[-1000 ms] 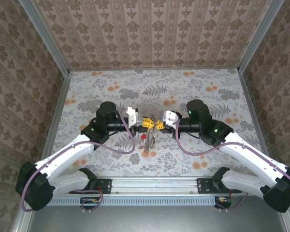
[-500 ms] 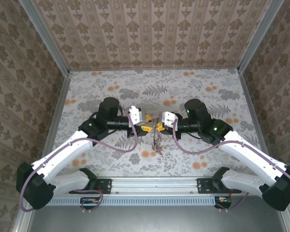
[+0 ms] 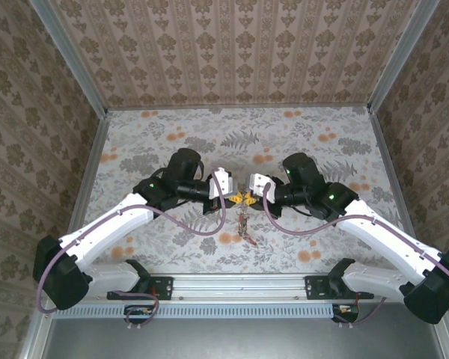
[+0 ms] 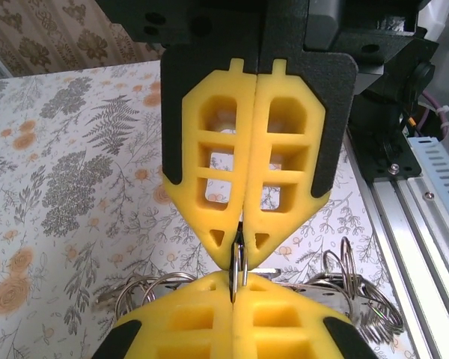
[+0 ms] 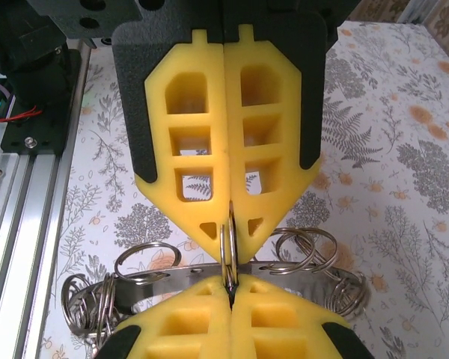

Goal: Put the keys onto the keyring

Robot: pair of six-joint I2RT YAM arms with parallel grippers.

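Observation:
My left gripper and right gripper meet tip to tip above the table's middle, both shut. Between the two pairs of tips stands a small split ring, pinched by both. It loops round the keyring, a flat grey metal band that runs crosswise behind the tips and carries several more wire rings. The left wrist view shows my left gripper at the bottom, the same split ring and the keyring. A thin metal bunch dangles below the grippers. A red key head shows at its lower end.
The flowered table lies open behind and beside the arms. An aluminium rail with both arm bases runs along the near edge. Patterned walls close in the back and sides.
The left arm has swung right, bringing its tips against the right gripper's. The hanging bunch has shifted right with it, and the red key head seen earlier still shows.

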